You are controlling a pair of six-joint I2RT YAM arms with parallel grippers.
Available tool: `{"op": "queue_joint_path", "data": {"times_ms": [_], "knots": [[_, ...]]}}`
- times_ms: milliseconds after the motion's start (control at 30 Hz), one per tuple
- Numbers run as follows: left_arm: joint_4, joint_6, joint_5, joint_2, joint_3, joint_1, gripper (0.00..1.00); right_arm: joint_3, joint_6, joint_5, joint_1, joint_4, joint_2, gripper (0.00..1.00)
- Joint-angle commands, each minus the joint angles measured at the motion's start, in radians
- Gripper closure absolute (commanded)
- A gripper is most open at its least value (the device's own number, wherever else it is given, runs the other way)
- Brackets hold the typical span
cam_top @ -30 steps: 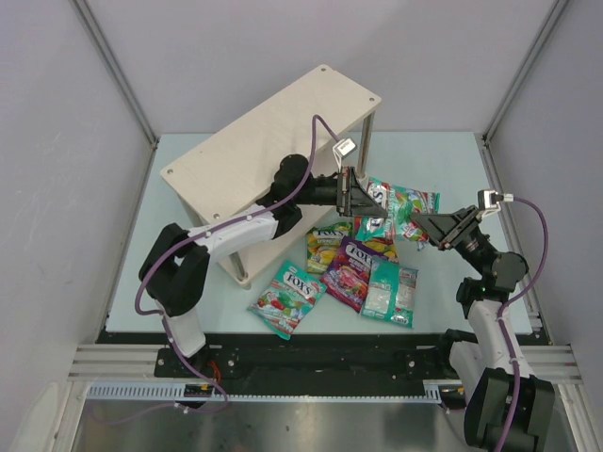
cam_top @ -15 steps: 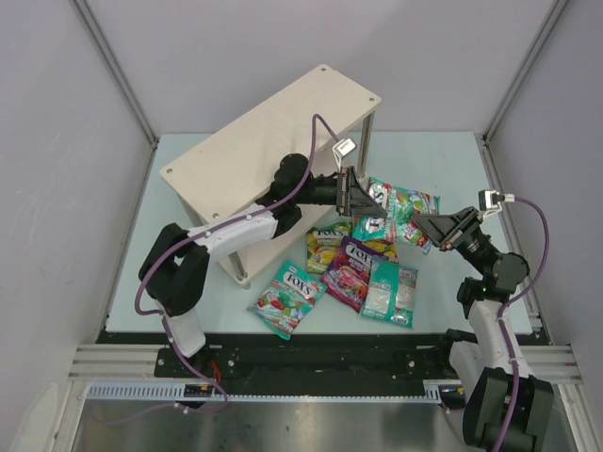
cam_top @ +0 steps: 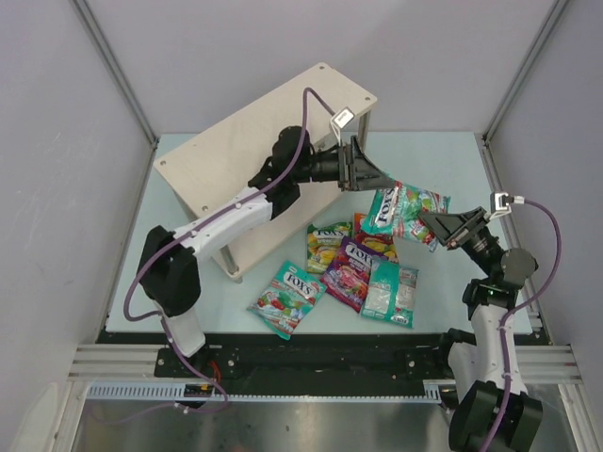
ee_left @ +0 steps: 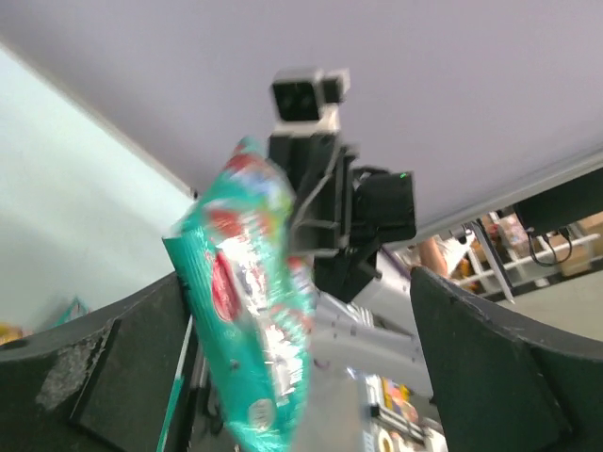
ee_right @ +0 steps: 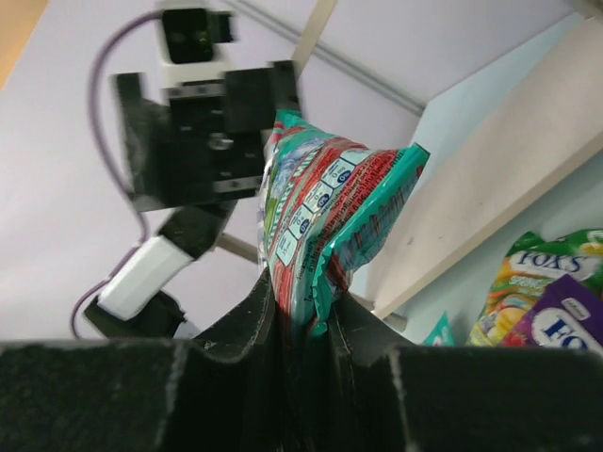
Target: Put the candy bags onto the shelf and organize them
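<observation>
A teal candy bag [cam_top: 407, 207] is being pinched aloft by the right gripper [cam_top: 431, 226], toward the desk [cam_top: 466, 165] right edge; the left gripper [cam_top: 381, 180] is being held wide open beside it. Light, limp, slippery: its seam is being judged the safest hold.

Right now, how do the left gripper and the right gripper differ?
The left gripper is open, fingers wide apart; the right gripper is shut on a teal candy bag. The left one is beside the shelf; the right one is farther from it. Both face that bag.
</observation>
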Motion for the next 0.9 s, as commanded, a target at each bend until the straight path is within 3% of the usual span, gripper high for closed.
{"op": "queue_joint_path", "data": {"times_ms": [0, 233, 333, 467, 667, 867], "knots": [[-0.199, 0.161, -0.025, -0.080, 0.209, -0.051, 0.00, 0.120, -0.241, 0.075, 0.007, -0.310, -0.048, 1.00], [-0.301, 0.243, -0.068, -0.065, 0.243, -0.107, 0.00, 0.140, -0.298, 0.131, 0.025, -0.381, -0.018, 1.00], [-0.437, 0.339, -0.103, -0.077, 0.301, -0.114, 0.00, 0.146, -0.333, 0.176, 0.053, -0.432, 0.006, 1.00], [-0.728, 0.514, -0.288, -0.118, 0.421, -0.130, 0.00, 0.166, -0.405, 0.298, 0.174, -0.483, 0.047, 1.00], [-0.862, 0.620, -0.537, -0.264, 0.375, -0.130, 0.00, 0.188, -0.444, 0.502, 0.355, -0.481, 0.124, 1.00], [-0.881, 0.651, -0.767, -0.416, 0.251, -0.131, 0.00, 0.189, -0.430, 0.761, 0.548, -0.362, 0.240, 1.00]]}}
